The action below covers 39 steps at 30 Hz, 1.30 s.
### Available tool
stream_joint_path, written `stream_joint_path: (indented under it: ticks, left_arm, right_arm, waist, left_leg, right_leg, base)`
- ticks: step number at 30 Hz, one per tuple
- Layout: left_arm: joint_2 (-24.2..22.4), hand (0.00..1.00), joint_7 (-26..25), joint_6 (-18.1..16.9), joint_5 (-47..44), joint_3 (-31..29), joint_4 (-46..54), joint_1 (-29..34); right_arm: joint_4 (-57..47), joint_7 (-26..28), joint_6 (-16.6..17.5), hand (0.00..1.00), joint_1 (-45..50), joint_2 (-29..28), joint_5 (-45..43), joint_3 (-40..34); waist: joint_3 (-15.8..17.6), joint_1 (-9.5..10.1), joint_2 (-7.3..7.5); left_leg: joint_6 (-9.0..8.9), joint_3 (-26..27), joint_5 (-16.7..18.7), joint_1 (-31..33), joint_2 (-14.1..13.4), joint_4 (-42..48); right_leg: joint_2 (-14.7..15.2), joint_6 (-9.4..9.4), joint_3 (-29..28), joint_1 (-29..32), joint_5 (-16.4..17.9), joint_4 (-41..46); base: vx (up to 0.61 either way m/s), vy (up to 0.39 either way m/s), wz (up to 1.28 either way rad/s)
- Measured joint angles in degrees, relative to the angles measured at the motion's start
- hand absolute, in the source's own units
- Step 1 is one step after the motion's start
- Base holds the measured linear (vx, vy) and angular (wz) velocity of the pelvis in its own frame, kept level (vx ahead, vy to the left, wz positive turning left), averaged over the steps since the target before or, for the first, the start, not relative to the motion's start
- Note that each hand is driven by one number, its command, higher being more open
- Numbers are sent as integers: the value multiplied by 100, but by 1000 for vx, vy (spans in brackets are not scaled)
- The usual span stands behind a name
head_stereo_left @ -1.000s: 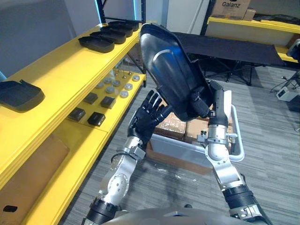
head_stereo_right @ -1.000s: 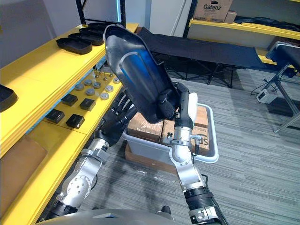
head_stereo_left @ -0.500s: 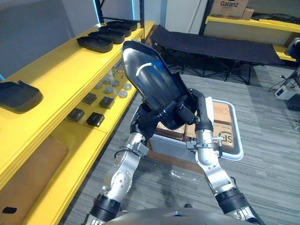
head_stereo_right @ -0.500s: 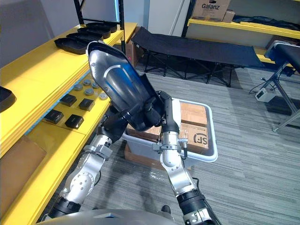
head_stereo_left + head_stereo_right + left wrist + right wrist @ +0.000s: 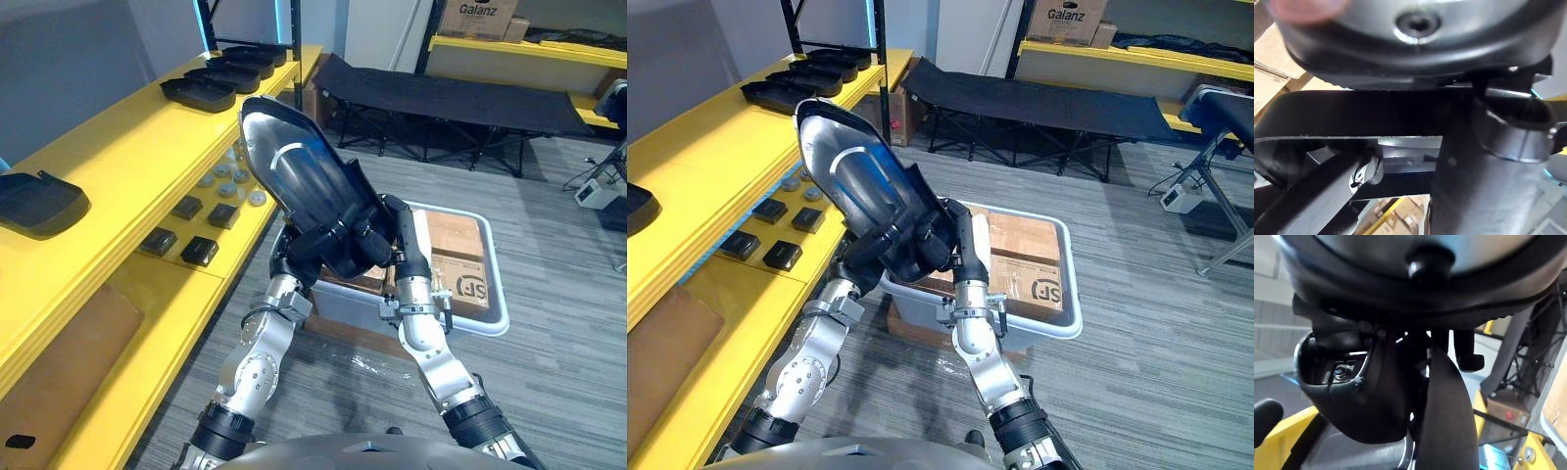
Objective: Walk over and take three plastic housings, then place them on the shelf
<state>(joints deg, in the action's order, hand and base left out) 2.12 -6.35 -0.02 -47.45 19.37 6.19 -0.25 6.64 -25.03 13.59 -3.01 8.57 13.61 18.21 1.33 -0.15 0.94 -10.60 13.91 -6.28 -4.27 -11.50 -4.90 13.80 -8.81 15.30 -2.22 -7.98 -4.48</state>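
Note:
A large glossy black plastic housing point(image 5: 294, 171) stands tilted in the air in front of me, its narrow tip leaning toward the yellow shelf point(image 5: 127, 162). My right hand point(image 5: 384, 240) is shut on its lower end from the right. My left hand point(image 5: 312, 253) is at the same lower end from the left and below, still nearly fully open and starting to close. Both wrist views show the housing's black rim point(image 5: 1376, 110) right against the hand. More black housings lie on the shelf top: several in a row at the far end point(image 5: 201, 93) and one near me point(image 5: 39, 201).
The lower shelf board carries small black blocks point(image 5: 201, 249) and round metal parts point(image 5: 235, 181). A grey tote point(image 5: 495, 318) with cardboard boxes sits on the floor under my arms. A black folding cot point(image 5: 460, 98) stands behind it, and another yellow shelf point(image 5: 529, 49) runs along the back.
The housing has come down and to the left with my right hand. My left hand, open and apart from it a second ago, is now at its lower end and starting to close.

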Motion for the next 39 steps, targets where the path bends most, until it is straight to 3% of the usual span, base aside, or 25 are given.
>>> stream_joint_path:
  ticks: [6,17,18,22,27,31,34,39]
  left_arm:
    - [-62,0,-485,-33,-149,-186,-279,-3]
    - [-109,0,-928,-517,-112,-194,-509,-2]
    - [-109,0,-938,-542,-98,-192,-509,-2]
    - [-123,0,-1052,-710,55,-189,-509,-2]
    - [-184,0,-1325,-745,269,-297,-509,-3]
    - [-189,0,-1405,-745,356,-437,-509,-2]
    - [-235,0,-1610,-791,681,-486,-454,-2]
    - [-412,0,-2581,-1071,2274,-1000,-82,-2]
  right_arm:
    - [-2,-35,96,0,25,8,-30,224]
    - [-7,-47,96,0,25,-189,38,407]
    - [-7,-48,96,100,25,-206,39,412]
    - [-7,-25,163,100,25,-227,-85,523]
    - [-28,570,341,100,54,-272,-742,610]
    - [-97,716,374,100,55,-278,-843,658]
    - [-216,762,294,100,56,-279,-979,657]
    - [-649,979,-134,100,292,-265,-1448,540]
  waist:
    - [-46,-21,-10]
    - [-74,-17,11]
    - [-77,-14,12]
    - [-80,-12,13]
    - [-108,-12,28]
    - [-126,-9,48]
    - [-157,-5,87]
    - [-164,-19,93]
  left_leg:
    - [-3,4,2,-1,-1,0]
    - [-3,-5,3,3,-1,0]
    - [-4,-5,3,3,-1,0]
    - [-4,-7,3,3,-1,0]
    - [-4,-17,3,3,-2,0]
    - [-4,-32,2,-7,-2,0]
    - [-4,-39,2,-17,-2,1]
    - [-4,-44,4,-27,-1,0]
  right_leg:
    - [0,0,-15,13,-1,0]
    - [0,3,-4,5,2,0]
    - [0,4,0,3,3,0]
    - [0,7,6,0,5,0]
    - [0,12,15,-8,8,0]
    - [0,16,33,-64,10,0]
    - [0,17,42,-80,11,0]
    - [-1,22,43,-92,16,1]
  base:
    - [0,0,-1]
    - [0,0,0]
    - [0,0,0]
    - [0,0,0]
    - [0,0,0]
    - [0,0,1]
    - [0,0,0]
    - [0,0,0]
